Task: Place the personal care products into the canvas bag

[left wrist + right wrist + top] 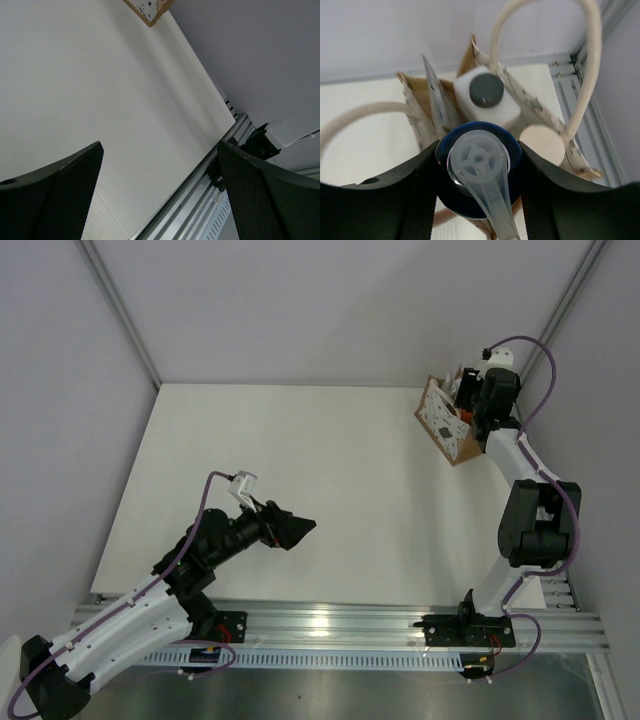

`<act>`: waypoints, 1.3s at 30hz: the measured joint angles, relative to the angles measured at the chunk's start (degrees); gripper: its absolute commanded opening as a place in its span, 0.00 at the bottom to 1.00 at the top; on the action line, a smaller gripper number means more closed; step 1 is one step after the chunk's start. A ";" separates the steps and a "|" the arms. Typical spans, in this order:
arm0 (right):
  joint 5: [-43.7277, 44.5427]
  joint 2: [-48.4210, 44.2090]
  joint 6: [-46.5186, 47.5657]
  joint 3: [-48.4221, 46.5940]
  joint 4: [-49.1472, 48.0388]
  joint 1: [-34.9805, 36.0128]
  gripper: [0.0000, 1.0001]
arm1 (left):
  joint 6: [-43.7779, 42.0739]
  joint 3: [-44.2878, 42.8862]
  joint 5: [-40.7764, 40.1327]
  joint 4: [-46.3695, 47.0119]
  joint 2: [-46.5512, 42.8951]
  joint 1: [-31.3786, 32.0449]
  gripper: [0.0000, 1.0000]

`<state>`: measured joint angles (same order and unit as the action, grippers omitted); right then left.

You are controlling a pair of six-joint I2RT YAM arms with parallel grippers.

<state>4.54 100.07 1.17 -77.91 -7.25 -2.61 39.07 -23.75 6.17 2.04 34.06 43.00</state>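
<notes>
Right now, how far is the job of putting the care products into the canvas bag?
Nearly done. A cream cap and a white grey-topped container already sit inside the canvas bag. The right fingers grip the blue-capped bottle at the bag's mouth; only releasing it remains. The left fingers are open and empty. The top view shows no product on the table.

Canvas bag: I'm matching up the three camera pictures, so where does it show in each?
Top external: canvas bag at upper right, near the far right corner of the table.
Left wrist: just one corner, at the top edge.
Right wrist: centre, open mouth behind the gripped bottle.
Shared landmark: the white table the bag stands on.
</notes>
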 measured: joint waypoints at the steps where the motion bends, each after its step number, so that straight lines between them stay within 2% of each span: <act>1: 0.66 0.00 0.33 0.33 0.74 0.02 0.00 | 0.00 -0.02 0.00 0.00 0.00 0.00 0.99; 8: 3.96 0.00 1.62 2.58 4.61 -0.04 0.00 | 0.00 -0.02 0.02 0.00 0.00 0.00 0.99; 11: 3.82 0.00 1.64 2.58 4.79 0.04 0.09 | 0.00 0.00 0.02 0.00 -0.02 0.00 0.99; 18: 4.04 1.03 1.33 2.56 4.07 0.31 0.37 | 0.00 0.00 0.02 0.00 -0.59 0.00 0.99; 21: 4.04 2.16 0.87 2.56 3.91 0.37 0.45 | 0.02 0.00 0.04 0.00 -0.59 0.00 0.99; 25: 4.00 2.91 0.68 2.56 3.67 0.48 0.51 | 0.02 0.00 0.07 0.00 -0.59 0.00 0.99; 28: 4.04 2.91 0.68 2.56 3.61 0.48 0.61 | 0.02 0.00 0.07 0.00 -0.59 0.00 0.99; 36: 4.46 2.89 0.48 2.32 3.67 0.48 0.65 | 0.00 0.00 0.04 0.00 -0.59 0.00 0.99; 39: 5.11 2.54 0.26 1.44 3.80 0.48 0.71 | 0.00 0.00 0.04 0.00 -0.59 0.00 0.99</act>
<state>9.65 102.61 1.43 -76.47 -3.44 -2.13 39.07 -23.75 6.22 2.04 33.47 43.00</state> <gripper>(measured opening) 0.678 0.993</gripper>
